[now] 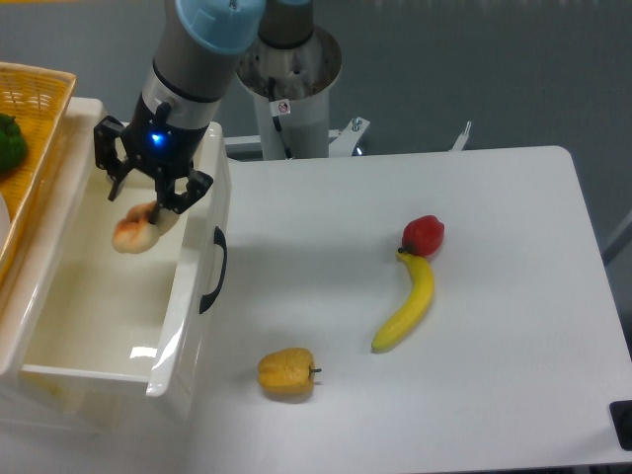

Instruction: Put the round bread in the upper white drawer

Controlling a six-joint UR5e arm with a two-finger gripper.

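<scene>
White desk (474, 237) fills most of the frame under a grey-blue backdrop. At the far left edge sits a woven yellow basket (44, 99) with something green (8, 143) in it. Next to it, the upper white drawer (188, 326) stands pulled open, cream interior showing, black handle (212, 269) on its front. Over the drawer's upper part hangs the gripper (148, 202), pointing down, and the round bread (135, 232) sits directly at the tips of the jaws, inside the drawer's outline. The jaws look narrowly set around the bread, apparently gripping it; whether it rests on the drawer floor I cannot tell. Release looks like the remaining step. Further right lie a yellow pepper (286, 372), banana (408, 306) and red pepper (424, 234).
</scene>
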